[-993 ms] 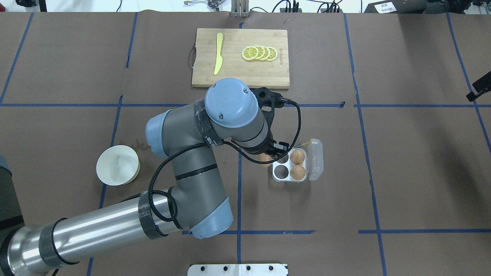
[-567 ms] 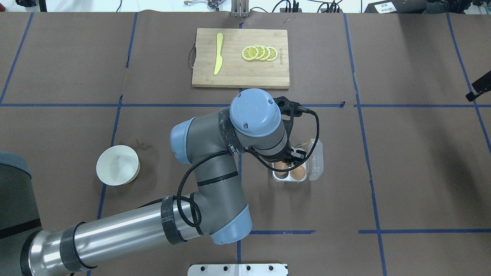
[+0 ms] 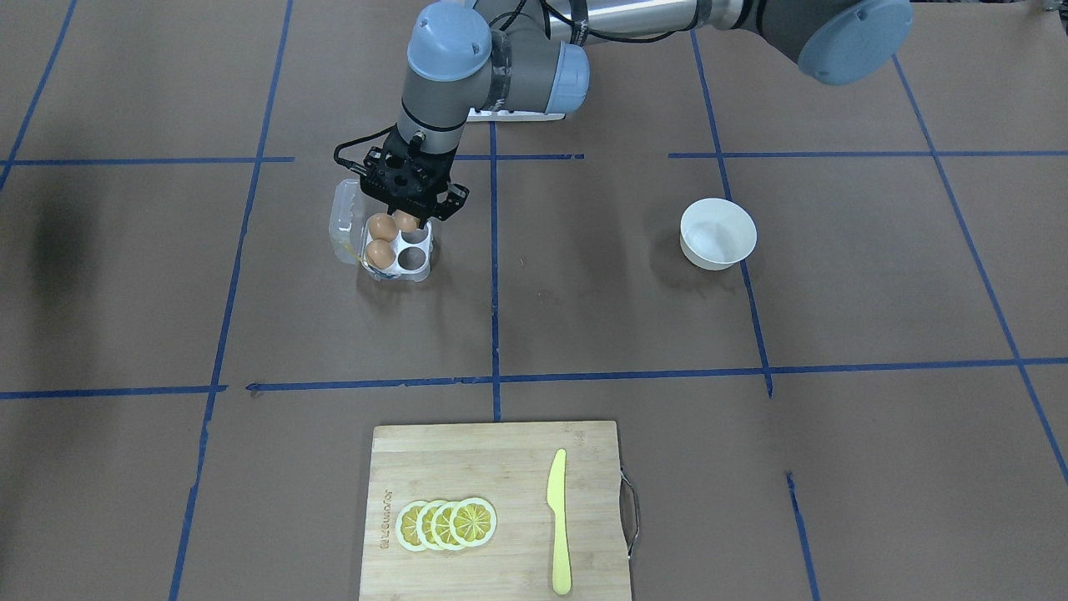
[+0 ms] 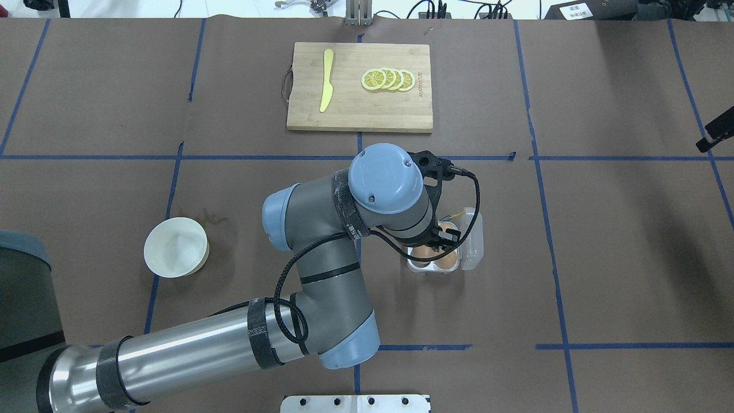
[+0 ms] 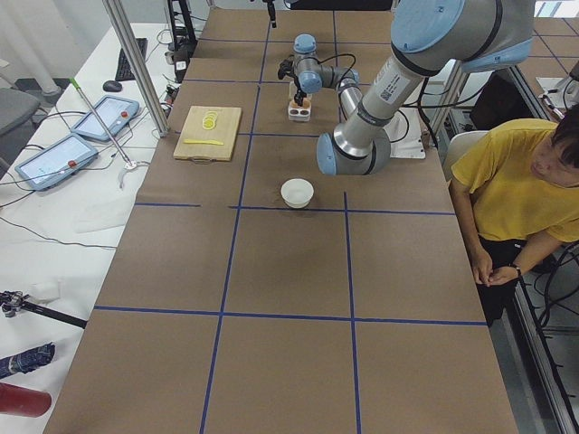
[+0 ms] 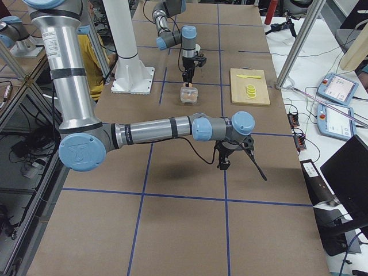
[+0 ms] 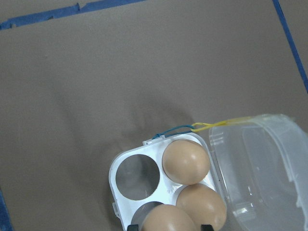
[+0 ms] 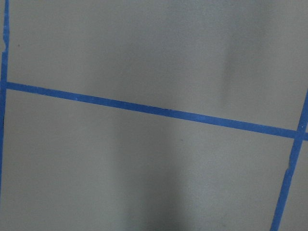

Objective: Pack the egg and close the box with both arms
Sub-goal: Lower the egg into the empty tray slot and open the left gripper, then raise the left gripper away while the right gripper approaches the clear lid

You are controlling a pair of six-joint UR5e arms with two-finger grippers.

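The clear egg carton (image 4: 437, 269) lies open at mid-table, its lid (image 4: 473, 241) folded out to the right. Two brown eggs (image 7: 186, 160) fill its right-hand cells. My left gripper (image 7: 169, 227) is shut on a third brown egg (image 7: 167, 219) and holds it in or just over the carton's left cell nearest the robot; it also shows in the front view (image 3: 408, 219). The other left cell (image 7: 138, 175) is empty. My right gripper (image 6: 238, 164) hovers over bare table far to the right; I cannot tell whether it is open.
A white bowl (image 4: 176, 246) stands left of the carton. A wooden cutting board (image 4: 360, 109) at the far side carries a yellow knife (image 4: 326, 80) and lemon slices (image 4: 388, 80). A person in yellow (image 5: 516, 190) sits beside the table.
My left arm has carried the egg rightward from beside the carton's left edge to over its near left cell, then settled slightly lower.
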